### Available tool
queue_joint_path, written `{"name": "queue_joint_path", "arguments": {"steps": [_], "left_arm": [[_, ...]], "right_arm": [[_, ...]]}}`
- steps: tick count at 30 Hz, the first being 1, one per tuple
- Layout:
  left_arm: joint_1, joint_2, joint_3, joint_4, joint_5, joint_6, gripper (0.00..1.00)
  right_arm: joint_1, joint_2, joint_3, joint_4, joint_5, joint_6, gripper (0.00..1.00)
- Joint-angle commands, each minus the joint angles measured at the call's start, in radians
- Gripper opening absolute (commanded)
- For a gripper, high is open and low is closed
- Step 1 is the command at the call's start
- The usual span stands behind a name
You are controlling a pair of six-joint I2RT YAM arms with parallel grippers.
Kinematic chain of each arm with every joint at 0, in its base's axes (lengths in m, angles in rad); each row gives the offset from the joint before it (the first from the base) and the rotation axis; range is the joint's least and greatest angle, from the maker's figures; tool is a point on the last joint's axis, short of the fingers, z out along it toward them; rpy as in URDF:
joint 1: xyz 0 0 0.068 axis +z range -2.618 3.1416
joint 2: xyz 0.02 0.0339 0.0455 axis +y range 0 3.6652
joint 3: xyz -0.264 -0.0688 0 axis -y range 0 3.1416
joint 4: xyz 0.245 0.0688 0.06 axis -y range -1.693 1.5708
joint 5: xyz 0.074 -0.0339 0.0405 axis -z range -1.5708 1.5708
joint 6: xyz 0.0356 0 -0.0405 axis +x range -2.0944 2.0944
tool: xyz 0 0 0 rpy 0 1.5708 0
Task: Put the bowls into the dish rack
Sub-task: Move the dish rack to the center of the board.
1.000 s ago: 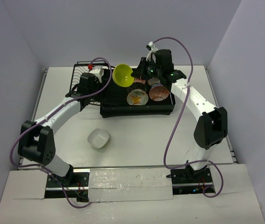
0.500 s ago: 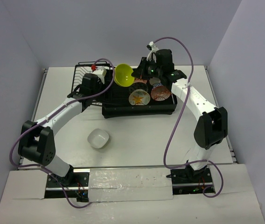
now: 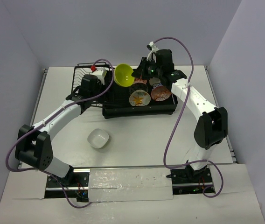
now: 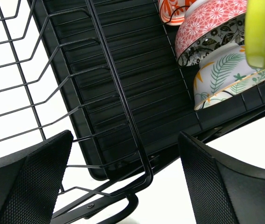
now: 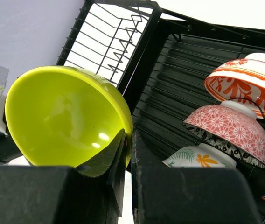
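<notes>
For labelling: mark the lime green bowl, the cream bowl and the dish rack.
lime green bowl (image 5: 62, 116): right wrist view, inner wall.
cream bowl (image 3: 98, 138): top external view, centre.
dish rack (image 4: 156, 98): left wrist view, slatted tray.

pale lilac walls (image 3: 123, 28) enclose a white table (image 3: 137, 140) on three sides.

Bright, even overhead light; soft shadows; glare spots inside lime bowl (image 5: 62, 116).

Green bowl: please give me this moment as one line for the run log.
right gripper: shut on green bowl rim, over rack | left gripper: open, empty, by rack | plain bowl: on table
</notes>
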Motion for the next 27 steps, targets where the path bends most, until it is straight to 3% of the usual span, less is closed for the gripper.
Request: {"name": "queue_joint_path", "arguments": {"steps": [1,9,19,27], "left_arm": [[-0.006,-0.084,-0.016,-0.022,0.044,-0.043,0.99],[0.051,-0.15,-0.046,0.014,-0.002,-0.063,0.99],[0.137,-0.159,-0.056,0.047,0.062,-0.077,0.99],[0.177,-0.257,-0.093,0.081,-0.033,-0.094,0.99]], "right_arm": [[0.005,-0.07,0.009,0.057,-0.002,0.015,0.0],[0.041,-0.035,0.051,0.035,0.01,0.018,0.0],[0.051,0.026,0.081,0.046,-0.007,0.025,0.0],[0.086,0.097,0.186,0.023,-0.008,0.025,0.0]]}}
